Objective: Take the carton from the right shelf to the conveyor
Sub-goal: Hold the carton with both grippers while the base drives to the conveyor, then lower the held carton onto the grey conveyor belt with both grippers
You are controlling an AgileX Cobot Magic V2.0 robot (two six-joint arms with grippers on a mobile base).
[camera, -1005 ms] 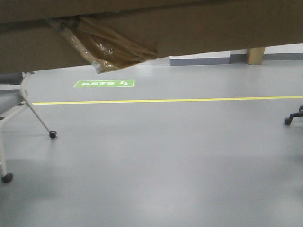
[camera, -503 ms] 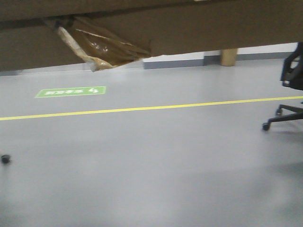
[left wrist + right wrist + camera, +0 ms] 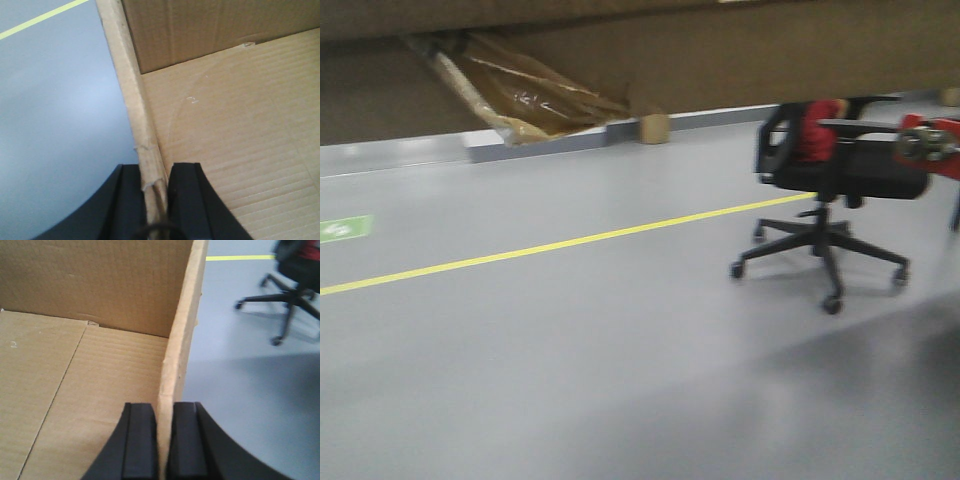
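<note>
Office chair (image 3: 840, 175) is now fully in view at right. Green floor marker (image 3: 345, 228) is now at the left edge. Yellow line (image 3: 570, 240) now slants.

Carton (image 3: 225, 125): brown corrugated cardboard, open-topped, walls upright, bare ribbed base inside. Up in the air, its underside spanning the front view's top. Crumpled packing tape (image 3: 525, 100) hangs from its underside.
</note>
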